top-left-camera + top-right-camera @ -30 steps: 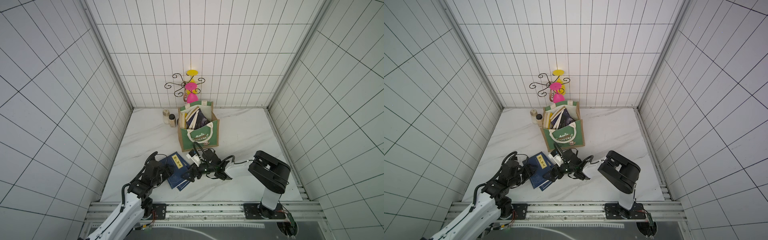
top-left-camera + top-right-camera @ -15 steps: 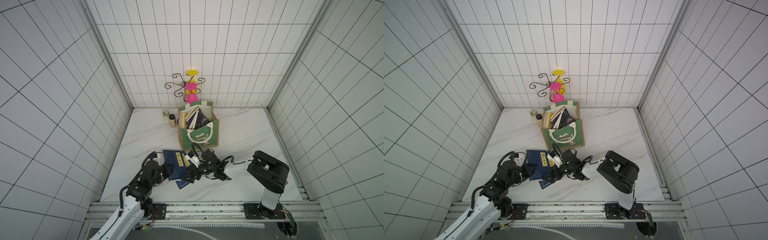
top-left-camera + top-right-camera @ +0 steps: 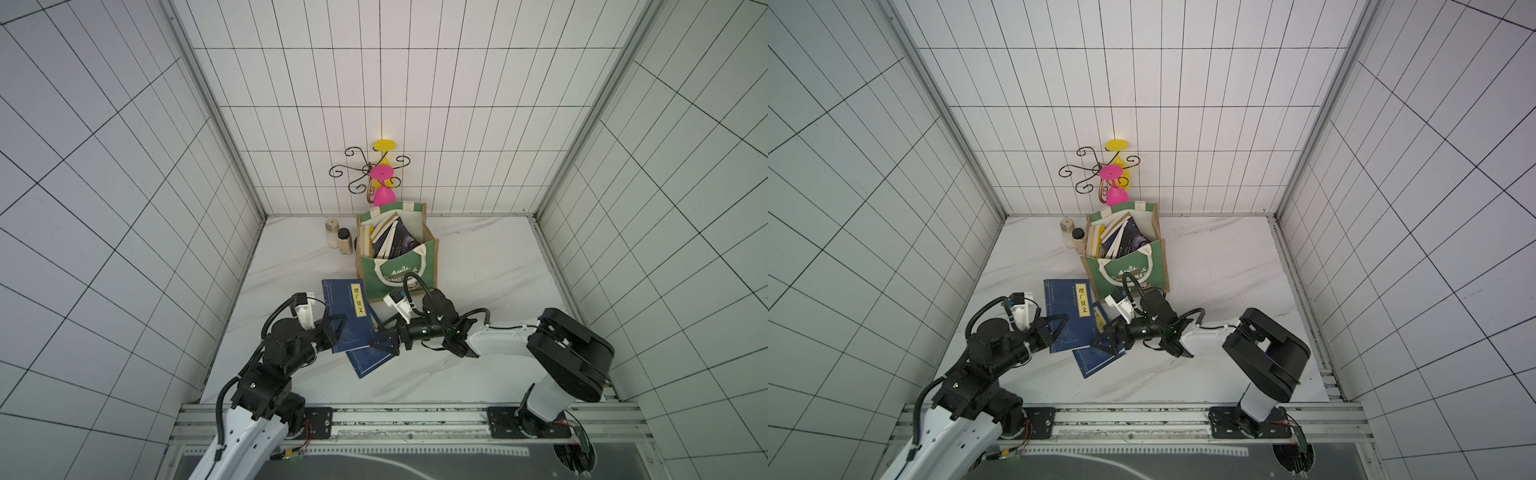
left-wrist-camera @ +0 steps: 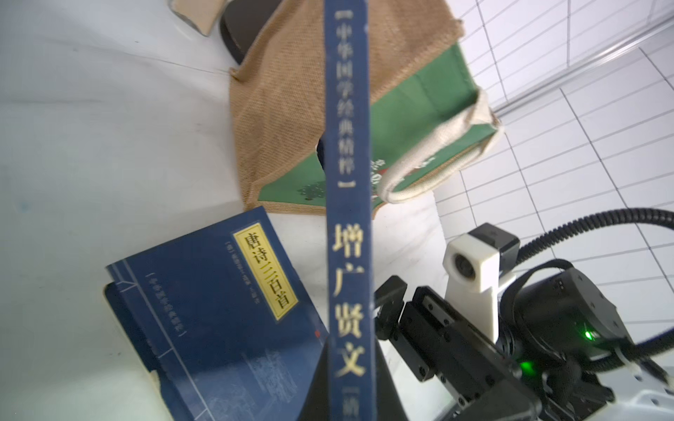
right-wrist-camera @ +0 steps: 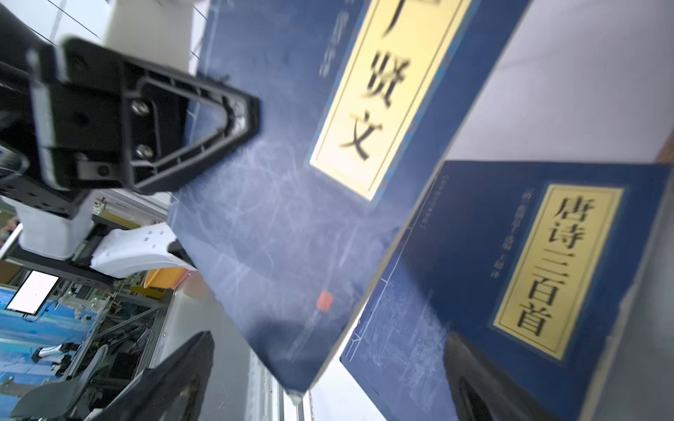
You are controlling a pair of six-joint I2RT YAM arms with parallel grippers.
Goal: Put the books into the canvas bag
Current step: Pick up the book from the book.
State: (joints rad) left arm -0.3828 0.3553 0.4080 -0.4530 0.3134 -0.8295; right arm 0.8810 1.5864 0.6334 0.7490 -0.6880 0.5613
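Since a second ago the left claw (image 3: 337,332) has gone from open to clamped on the top navy book (image 3: 345,309), tipping it up off the surface (image 3: 478,270) near the bag (image 3: 371,272). The right claw (image 3: 383,340) gapes wide by the other navy book (image 3: 368,359). It's a thin, light, floppy paperback with a probably slick cover, so I'd pinch near the spine.

We saw white tiled walls (image 3: 374,83) closing in the white marbled tabletop (image 3: 478,257) on three sides, and an aluminium rail (image 3: 415,419) ran along the tabletop's near edge, under even light.
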